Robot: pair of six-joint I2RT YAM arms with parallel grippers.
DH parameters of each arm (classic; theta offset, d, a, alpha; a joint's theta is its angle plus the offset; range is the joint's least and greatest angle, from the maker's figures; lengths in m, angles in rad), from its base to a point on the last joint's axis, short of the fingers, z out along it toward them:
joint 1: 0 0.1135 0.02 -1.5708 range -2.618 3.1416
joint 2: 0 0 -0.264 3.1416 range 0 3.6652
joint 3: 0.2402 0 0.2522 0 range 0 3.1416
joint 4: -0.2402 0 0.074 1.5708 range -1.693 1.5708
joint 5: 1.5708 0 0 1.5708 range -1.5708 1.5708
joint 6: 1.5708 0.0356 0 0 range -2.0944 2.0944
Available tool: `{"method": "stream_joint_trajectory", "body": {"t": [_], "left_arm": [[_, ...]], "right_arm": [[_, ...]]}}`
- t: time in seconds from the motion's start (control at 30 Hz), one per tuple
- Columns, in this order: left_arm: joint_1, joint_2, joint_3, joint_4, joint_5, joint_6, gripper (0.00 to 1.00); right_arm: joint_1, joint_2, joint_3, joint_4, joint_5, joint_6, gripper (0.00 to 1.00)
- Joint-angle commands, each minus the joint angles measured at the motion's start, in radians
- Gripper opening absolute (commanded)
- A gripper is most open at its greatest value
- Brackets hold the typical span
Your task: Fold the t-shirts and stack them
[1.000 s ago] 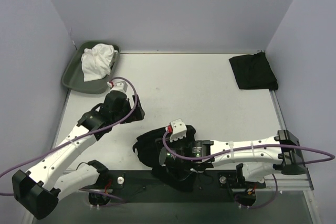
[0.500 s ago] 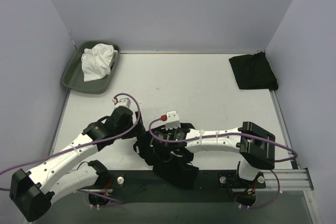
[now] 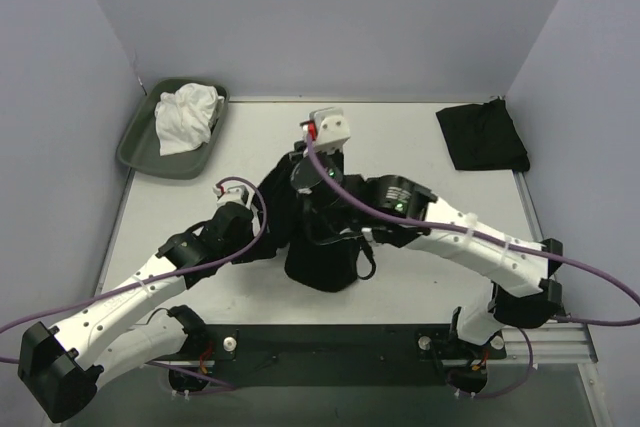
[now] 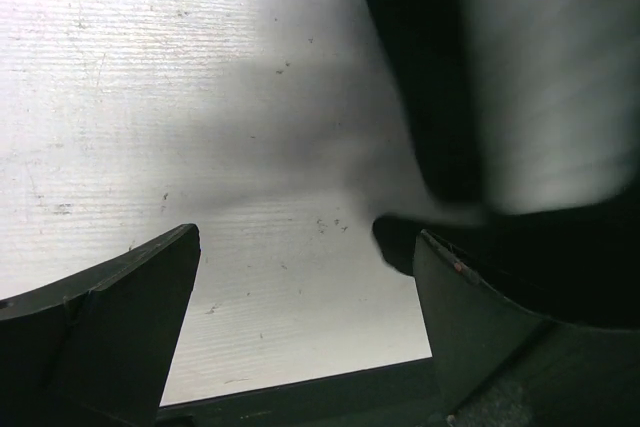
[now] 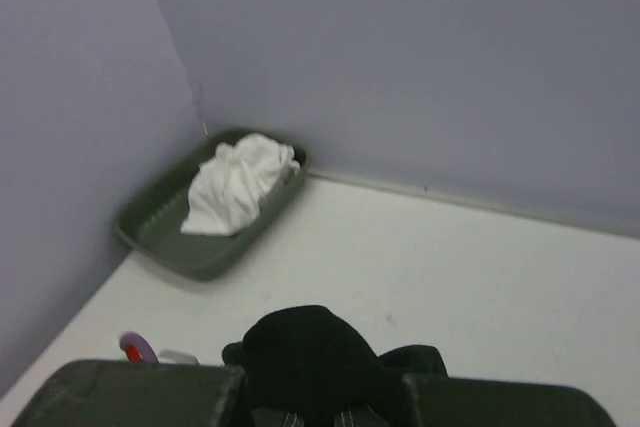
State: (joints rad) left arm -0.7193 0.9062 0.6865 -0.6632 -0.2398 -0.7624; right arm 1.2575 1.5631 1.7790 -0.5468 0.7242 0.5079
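One black t-shirt [image 3: 322, 243] hangs crumpled over the middle of the table, and my right gripper [image 3: 300, 173] is shut on its top. In the right wrist view the cloth [image 5: 312, 352] bunches up between the two fingers of the right gripper [image 5: 318, 409]. A second black t-shirt [image 3: 482, 137] lies folded at the back right corner. Just left of the hanging shirt, my left gripper [image 3: 258, 242] is low over the table. In its wrist view the left gripper [image 4: 308, 237] is open with only bare table between the fingers, and blurred black cloth [image 4: 440, 97] shows at the upper right.
A shallow grey-green tray [image 3: 138, 145] holding a crumpled white cloth [image 3: 186, 117] stands at the back left corner, and it shows in the right wrist view as well [image 5: 160, 237]. Purple walls close in the table on three sides.
My right gripper has shut on the black t-shirt at the near edge and lifted it toward the middle of the table. The left arm drew back, then held still with its gripper open.
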Motion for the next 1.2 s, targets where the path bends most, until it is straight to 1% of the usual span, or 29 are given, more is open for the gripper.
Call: {"method": "stream_joint_trajectory", "body": {"t": [0.0, 0.07, 0.13, 0.17, 0.23, 0.27, 0.3, 0.33, 0.37, 0.4, 0.43, 0.47, 0.5, 0.53, 0.63, 0.67, 0.7, 0.77, 0.8, 0.87, 0.9, 1.0, 1.07, 1.17], "left_arm": [[-0.006, -0.006, 0.033, 0.056, -0.033, 0.015, 0.97], [-0.006, -0.007, 0.033, 0.06, -0.035, 0.018, 0.97], [-0.006, -0.009, 0.031, 0.063, -0.038, 0.025, 0.98], [-0.006, -0.007, 0.031, 0.063, -0.041, 0.028, 0.98], [-0.006, -0.01, 0.033, 0.063, -0.041, 0.034, 0.98], [-0.006, -0.012, 0.033, 0.062, -0.044, 0.037, 0.98], [-0.006, -0.018, 0.034, 0.059, -0.046, 0.043, 0.97], [-0.005, -0.021, 0.039, 0.057, -0.047, 0.047, 0.97], [-0.008, -0.023, 0.039, 0.057, -0.049, 0.052, 0.98], [-0.008, -0.027, 0.042, 0.054, -0.05, 0.061, 0.98], [-0.008, -0.03, 0.044, 0.054, -0.052, 0.066, 0.97], [-0.006, -0.029, 0.044, 0.056, -0.062, 0.069, 0.98], [-0.006, -0.017, 0.042, 0.068, -0.064, 0.078, 0.97], [-0.006, -0.007, 0.044, 0.074, -0.064, 0.081, 0.97], [-0.006, 0.066, 0.054, 0.138, -0.032, 0.084, 0.98], [-0.008, 0.116, 0.061, 0.16, 0.012, 0.087, 0.98], [-0.011, 0.141, 0.077, 0.196, 0.028, 0.094, 0.97], [-0.032, 0.202, 0.094, 0.235, 0.046, 0.091, 0.98], [-0.041, 0.221, 0.106, 0.282, 0.051, 0.089, 0.97], [-0.06, 0.279, 0.108, 0.348, 0.082, 0.089, 0.97], [-0.058, 0.305, 0.11, 0.414, 0.103, 0.09, 0.98], [-0.069, 0.43, 0.151, 0.489, 0.128, 0.087, 0.97], [-0.074, 0.512, 0.188, 0.52, 0.135, 0.086, 0.97], [-0.077, 0.595, 0.241, 0.547, 0.105, 0.092, 0.97]], "right_arm": [[0.014, -0.019, 0.286, -0.114, 0.083, -0.203, 0.0], [0.019, -0.026, 0.319, -0.127, 0.087, -0.221, 0.0], [-0.021, -0.07, 0.239, -0.122, 0.155, -0.197, 0.0], [-0.045, -0.108, 0.133, -0.122, 0.167, -0.174, 0.0], [-0.093, -0.158, 0.006, -0.12, 0.161, -0.125, 0.0], [-0.152, -0.21, -0.077, -0.122, 0.158, -0.07, 0.0], [-0.18, -0.233, -0.222, -0.142, 0.155, -0.042, 0.02], [-0.222, -0.253, -0.304, -0.162, 0.117, 0.004, 0.37], [-0.3, -0.282, -0.367, -0.189, 0.098, 0.088, 0.52], [-0.335, -0.297, -0.488, -0.224, 0.089, 0.133, 0.65], [-0.354, -0.314, -0.536, -0.228, 0.083, 0.159, 0.87], [-0.369, -0.351, -0.573, -0.226, 0.084, 0.173, 0.92], [-0.372, -0.365, -0.613, -0.216, 0.083, 0.184, 0.96], [-0.374, -0.379, -0.616, -0.209, 0.075, 0.178, 1.0], [-0.369, -0.409, -0.58, -0.203, 0.055, 0.149, 1.0], [-0.365, -0.417, -0.569, -0.203, 0.055, 0.143, 1.0], [-0.359, -0.423, -0.56, -0.203, 0.055, 0.133, 1.0], [-0.349, -0.428, -0.541, -0.202, 0.053, 0.12, 1.0], [-0.343, -0.428, -0.538, -0.202, 0.06, 0.116, 1.0], [-0.333, -0.431, -0.55, -0.202, 0.064, 0.116, 1.0], [-0.331, -0.433, -0.556, -0.2, 0.069, 0.116, 1.0], [-0.322, -0.442, -0.599, -0.193, 0.069, 0.138, 1.0], [-0.319, -0.454, -0.625, -0.188, 0.07, 0.15, 1.0], [-0.314, -0.475, -0.665, -0.182, 0.066, 0.159, 1.0]]}}
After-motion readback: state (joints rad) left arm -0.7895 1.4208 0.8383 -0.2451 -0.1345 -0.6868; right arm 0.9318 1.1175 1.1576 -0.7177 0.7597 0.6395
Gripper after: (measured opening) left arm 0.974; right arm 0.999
